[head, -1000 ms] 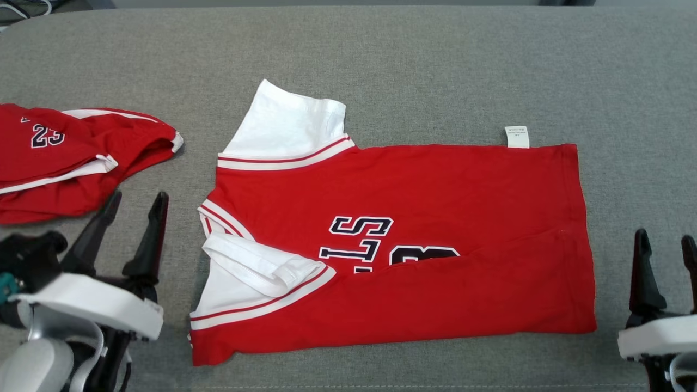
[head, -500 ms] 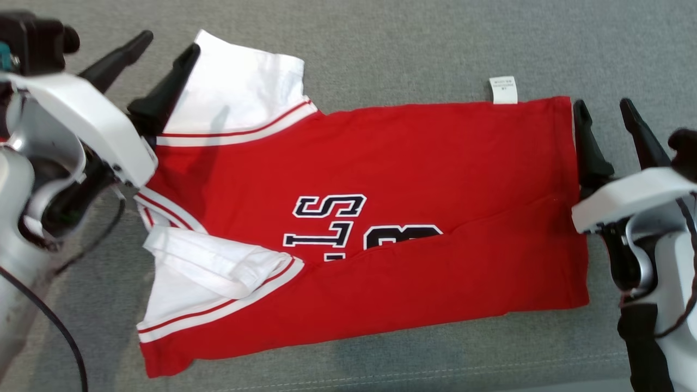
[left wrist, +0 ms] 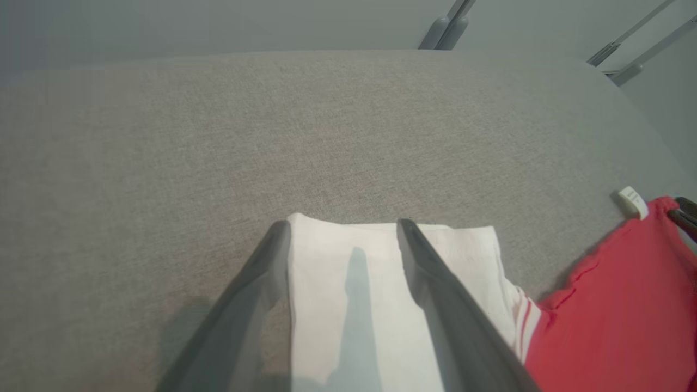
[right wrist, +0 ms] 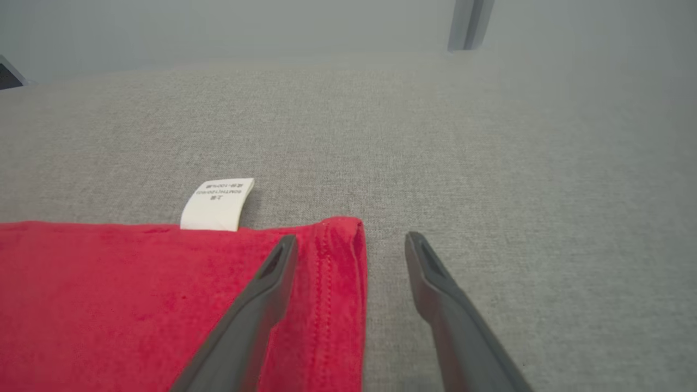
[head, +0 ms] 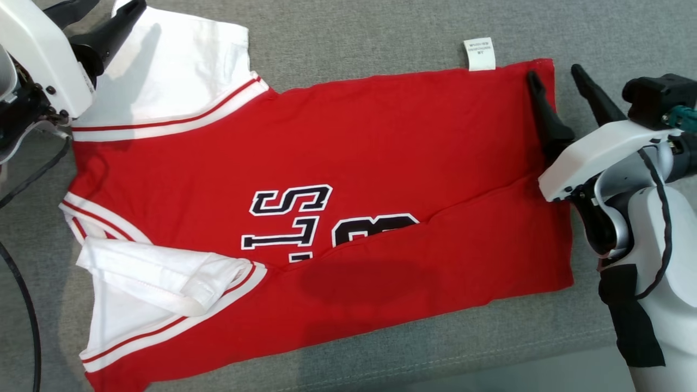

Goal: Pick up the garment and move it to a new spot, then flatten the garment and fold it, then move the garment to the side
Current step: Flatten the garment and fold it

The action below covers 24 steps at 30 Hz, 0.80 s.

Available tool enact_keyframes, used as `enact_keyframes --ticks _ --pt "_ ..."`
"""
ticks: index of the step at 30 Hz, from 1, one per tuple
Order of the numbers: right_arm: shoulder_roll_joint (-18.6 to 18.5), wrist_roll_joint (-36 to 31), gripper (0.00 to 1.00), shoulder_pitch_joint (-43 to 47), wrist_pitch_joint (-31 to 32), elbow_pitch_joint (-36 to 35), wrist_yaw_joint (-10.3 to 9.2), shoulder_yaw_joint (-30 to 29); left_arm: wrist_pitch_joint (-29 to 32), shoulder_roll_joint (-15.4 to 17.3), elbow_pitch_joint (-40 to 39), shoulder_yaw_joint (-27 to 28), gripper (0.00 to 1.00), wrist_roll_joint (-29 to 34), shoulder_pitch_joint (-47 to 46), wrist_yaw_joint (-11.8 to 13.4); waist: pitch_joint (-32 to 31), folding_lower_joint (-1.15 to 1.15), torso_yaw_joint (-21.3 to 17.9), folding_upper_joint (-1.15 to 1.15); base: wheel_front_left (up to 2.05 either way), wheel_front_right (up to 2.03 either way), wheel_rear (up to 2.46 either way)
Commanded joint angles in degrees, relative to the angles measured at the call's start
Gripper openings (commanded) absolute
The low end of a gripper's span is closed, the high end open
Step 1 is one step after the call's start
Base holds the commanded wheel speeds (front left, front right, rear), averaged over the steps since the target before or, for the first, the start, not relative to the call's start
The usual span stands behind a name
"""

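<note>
The garment (head: 392,147), a red jersey with white sleeves and dark lettering, lies spread on the grey cushioned surface (head: 354,38), its near long edge folded over. My left gripper (head: 111,6) is open at the far white sleeve (left wrist: 348,267); in the left wrist view it (left wrist: 343,224) has one finger over the sleeve and the other just off its edge. My right gripper (head: 552,72) is open, straddling the far hem corner (right wrist: 343,228) beside the white tag (right wrist: 218,204); one finger is over red cloth, the other over bare surface. Nothing is held.
The surface's front edge with a stitched seam (head: 490,359) runs along the bottom of the head view. A black cable (head: 24,305) hangs at the left. Metal frame legs (left wrist: 449,24) stand beyond the far edge. Bare grey surface lies behind the garment.
The head camera has dipped forward and nearer, so the garment looks larger. Both arms have reached forward from the near edge, the left to the far sleeve, the right to the far hem corner.
</note>
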Motion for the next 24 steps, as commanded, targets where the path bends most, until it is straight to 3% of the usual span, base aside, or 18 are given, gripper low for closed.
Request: enact_keyframes --ticks 1,24 --pt "-0.24 0.62 1.0 -0.35 0.29 -0.97 -0.01 1.39 0.22 2.88 -0.46 1.79 1.0 -0.8 -2.39 -0.59 0.53 0.0 -0.6 0.0 0.0 0.0 0.0" --pt "-0.33 4.83 1.0 -4.08 0.5 0.64 -0.01 8.26 -3.63 7.98 4.21 -5.8 1.0 -5.17 -6.05 -0.88 2.36 0.0 -2.95 0.0 0.0 0.0 0.0"
